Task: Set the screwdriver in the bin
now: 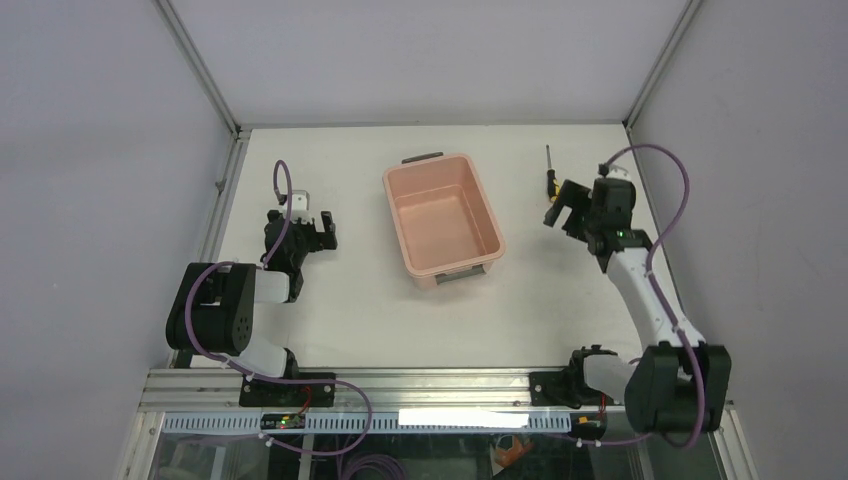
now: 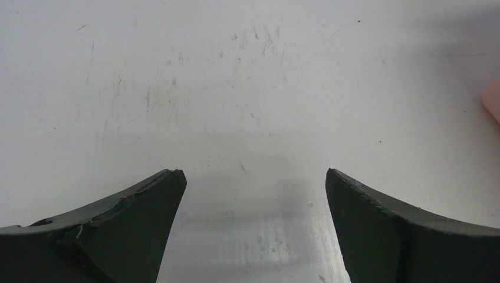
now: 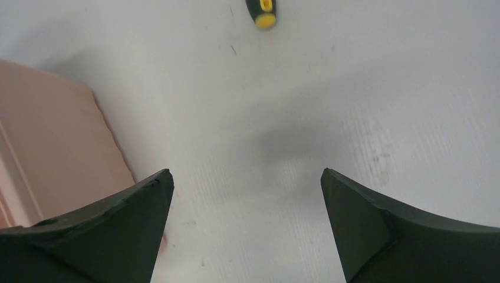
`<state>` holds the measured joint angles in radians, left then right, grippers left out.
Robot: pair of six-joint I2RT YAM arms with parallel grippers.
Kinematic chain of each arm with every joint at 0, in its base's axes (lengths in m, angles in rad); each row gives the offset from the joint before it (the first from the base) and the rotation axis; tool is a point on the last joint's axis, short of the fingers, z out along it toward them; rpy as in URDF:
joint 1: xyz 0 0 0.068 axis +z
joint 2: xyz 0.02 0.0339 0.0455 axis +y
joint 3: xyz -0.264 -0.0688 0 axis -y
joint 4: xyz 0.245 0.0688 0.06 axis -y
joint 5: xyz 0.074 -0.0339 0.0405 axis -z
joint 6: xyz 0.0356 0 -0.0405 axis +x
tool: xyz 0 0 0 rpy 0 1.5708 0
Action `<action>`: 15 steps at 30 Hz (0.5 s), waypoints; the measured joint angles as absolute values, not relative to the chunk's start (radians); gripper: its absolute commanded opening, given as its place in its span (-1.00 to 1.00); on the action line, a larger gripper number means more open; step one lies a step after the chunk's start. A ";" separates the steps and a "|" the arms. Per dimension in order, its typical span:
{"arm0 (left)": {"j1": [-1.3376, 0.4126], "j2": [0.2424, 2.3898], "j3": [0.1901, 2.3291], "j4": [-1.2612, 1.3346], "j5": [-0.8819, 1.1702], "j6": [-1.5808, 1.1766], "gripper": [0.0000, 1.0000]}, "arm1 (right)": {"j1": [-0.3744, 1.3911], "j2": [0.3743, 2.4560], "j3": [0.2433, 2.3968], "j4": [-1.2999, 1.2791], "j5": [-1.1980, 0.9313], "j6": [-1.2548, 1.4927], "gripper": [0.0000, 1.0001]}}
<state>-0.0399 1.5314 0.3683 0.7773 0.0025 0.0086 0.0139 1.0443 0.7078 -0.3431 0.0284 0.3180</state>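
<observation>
We see the screwdriver (image 1: 549, 179) lying on the table (image 1: 350, 320), to the right of the bin (image 1: 426, 163) and outside it. The right gripper (image 1: 560, 208) hangs just beside its handle, jaws spread wide, holding nothing. The left gripper (image 1: 318, 226) is also spread and holds nothing.

Looks like a robotics lab test cell: scuffed white surface (image 1: 350, 310) boxed in by plain grey panels (image 1: 100, 150) on aluminium framing (image 1: 200, 70), left arm (image 1: 225, 310) and right arm (image 1: 650, 300) bolted to a near-edge extrusion rail (image 1: 440, 385), purple cabling (image 1: 660, 160) looped towards a slotted duct (image 1: 450, 421).
</observation>
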 measured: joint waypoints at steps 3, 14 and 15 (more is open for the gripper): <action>-0.040 1.531 0.368 0.777 0.002 0.009 0.98 | 0.014 1.243 0.936 -0.391 0.022 0.315 0.99; -0.040 1.531 0.368 0.777 0.002 0.009 0.98 | 0.012 1.971 1.674 -0.652 0.064 0.234 0.87; -0.040 1.531 0.368 0.778 0.002 0.009 0.98 | 0.011 2.027 1.728 -0.681 0.069 0.226 0.85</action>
